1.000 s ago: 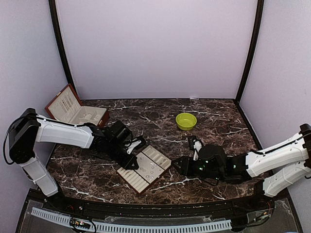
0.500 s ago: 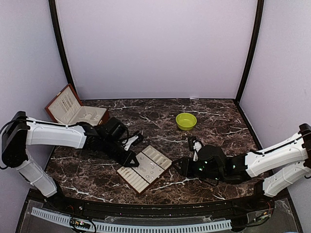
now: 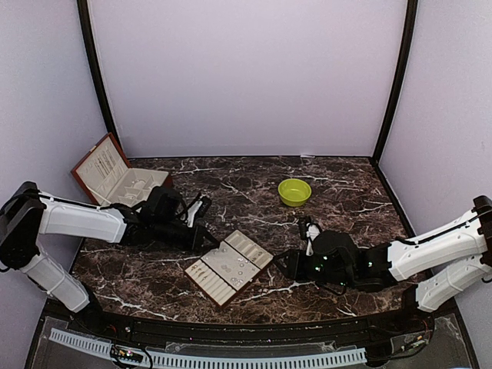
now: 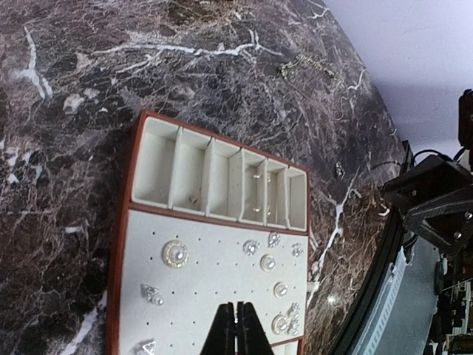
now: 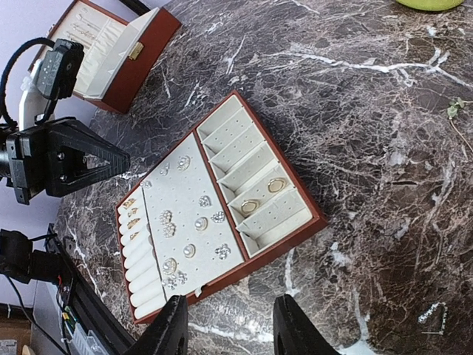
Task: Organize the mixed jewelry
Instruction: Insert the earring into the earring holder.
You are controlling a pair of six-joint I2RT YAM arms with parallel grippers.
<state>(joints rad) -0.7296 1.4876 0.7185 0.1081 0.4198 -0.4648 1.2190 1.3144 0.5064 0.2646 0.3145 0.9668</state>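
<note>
The cream compartment tray (image 3: pixel 228 267) lies on the marble between the arms. Pale studs (image 4: pixel 175 254) sit on its dotted panel, and two rings (image 5: pixel 276 185) lie in its long compartments. A thin chain (image 4: pixel 307 65) lies loose on the marble beyond the tray, and another chain (image 5: pixel 432 314) lies near my right gripper. My left gripper (image 3: pixel 209 238) is shut and empty, just off the tray's left side; its tips (image 4: pixel 236 314) point over the stud panel. My right gripper (image 5: pixel 233 325) is open and empty, low over the marble at the tray's right edge (image 3: pixel 284 265).
The reddish-brown box (image 3: pixel 119 175) stands open at the back left and also shows in the right wrist view (image 5: pixel 118 52). A green bowl (image 3: pixel 294 191) sits at the back right. A tiny loose piece (image 5: pixel 452 109) lies on the marble right of the tray.
My left gripper has drawn back from over the tray toward the rear. The right arm and the tray have barely moved.
</note>
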